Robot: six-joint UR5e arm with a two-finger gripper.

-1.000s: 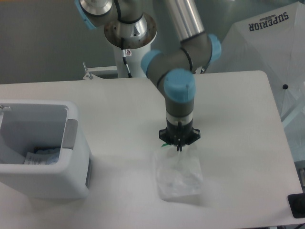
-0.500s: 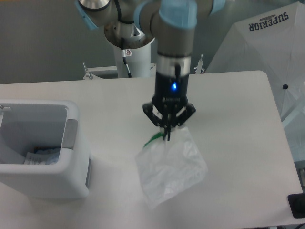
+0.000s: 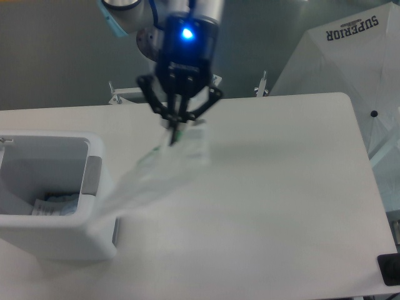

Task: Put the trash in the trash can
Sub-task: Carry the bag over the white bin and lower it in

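Observation:
My gripper [image 3: 177, 132] hangs high above the table's back middle, shut on the top edge of the flat white sheet [image 3: 164, 169]. The sheet is motion-blurred and trails down and to the left, its lower end reaching the right rim of the trash can [image 3: 94, 187]. A green strip shows near the pinched edge. The white trash can stands at the left with a grey panel on its right wall. Inside it lies the crushed clear bottle [image 3: 56, 204] with its bluish label.
A white folded canopy marked SUPERIOR [image 3: 350, 56] stands off the table's right rear. The arm's base column [image 3: 172, 69] rises behind the table. A small black object [image 3: 389, 269] sits at the table's front right corner.
The gripper has risen and swung left from the table's middle toward the trash can, lifting the white sheet off the table with it.

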